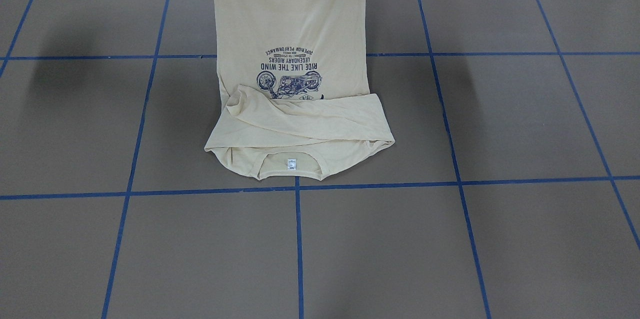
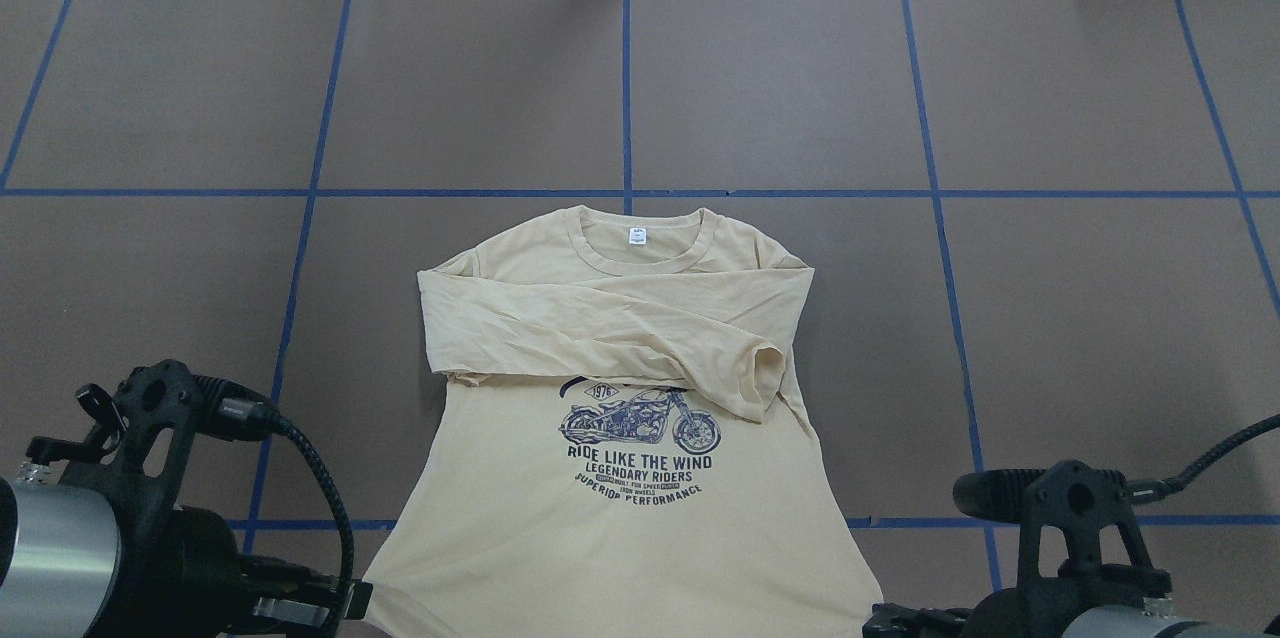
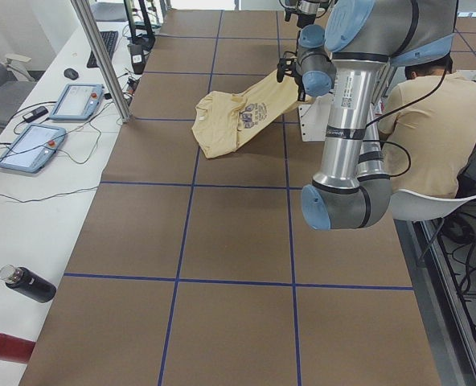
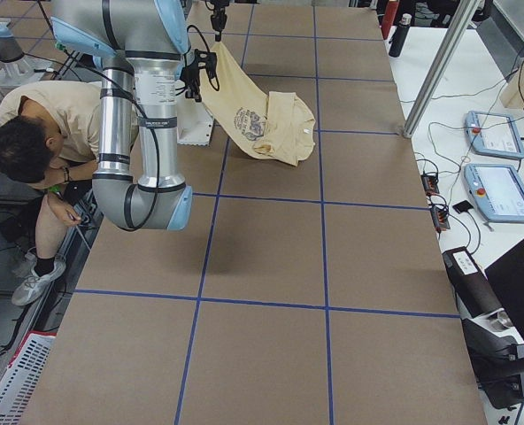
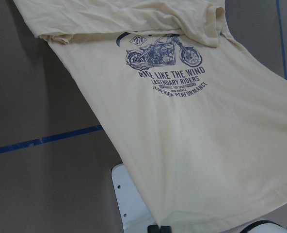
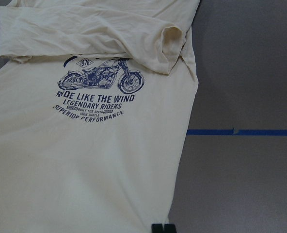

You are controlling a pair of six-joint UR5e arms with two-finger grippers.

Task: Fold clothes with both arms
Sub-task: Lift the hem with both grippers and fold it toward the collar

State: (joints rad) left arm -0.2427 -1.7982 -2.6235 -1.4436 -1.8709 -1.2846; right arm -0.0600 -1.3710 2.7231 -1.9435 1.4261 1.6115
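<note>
Brown table (image 2: 480, 68), blue tape grid (image 2: 627, 98).

Overhead: cream shirt (image 2: 620, 518) lies print-up between the two pincers. Left pincer (image 2: 345, 606) sits at the hem corner on its own side, right pincer (image 2: 878, 621) at the opposite corner. The wrists hide most of the fingers here. Collar (image 2: 640, 253) is at the end far from both pincers. Sleeves (image 2: 600, 318) are folded across the chest, just beyond the motorcycle print (image 2: 640, 423).

Front-facing: collar end lies flat on the table. The body runs off the frame's top edge, toward the pincers.

Side views: hem end is raised off the table and stretched toward the arms, while the collar end rests on the surface. A person (image 3: 431, 121) sits past the near arm.

Left wrist: tips drawn narrow, nipping the hem corner at the frame's bottom. The cloth slopes away from the pincer toward the print. A white plate (image 5: 129, 194) shows under the cloth's edge.

Right wrist: tips narrow, pinched on the hem edge. The print is ahead and to the pincer's left, with a sleeve cuff (image 6: 172, 39) beyond it.
</note>
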